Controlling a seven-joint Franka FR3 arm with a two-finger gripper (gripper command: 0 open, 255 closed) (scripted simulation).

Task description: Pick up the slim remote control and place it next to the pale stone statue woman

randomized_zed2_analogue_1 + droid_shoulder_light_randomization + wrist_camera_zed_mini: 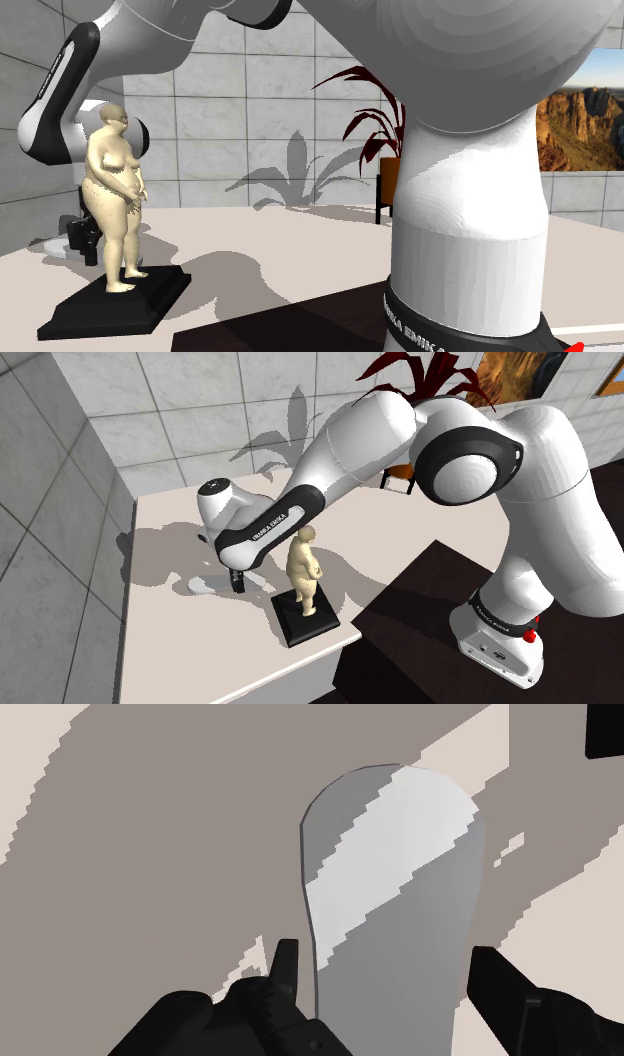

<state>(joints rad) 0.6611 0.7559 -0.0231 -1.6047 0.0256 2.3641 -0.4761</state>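
The slim remote control [390, 864] is a flat pale grey slab with a rounded end, lying on the beige table [170, 522]. My gripper [388, 969] is open around the remote, one black finger [286, 969] beside each long side. From the shoulder view the gripper [237, 581] stands low over the table, the remote [203, 585] poking out toward that view's left. The pale stone statue woman [303, 572] stands upright on a black base [308, 624] just to the right of the gripper. In the second exterior view the statue [115, 195] stands in front of the gripper [84, 240].
The statue's base sits close to the table's near corner [345, 637]. Tiled walls [150, 412] border the table at the back and left. A red-leaved plant [372, 120] stands behind the table. My dark stand [430, 592] lies to the right.
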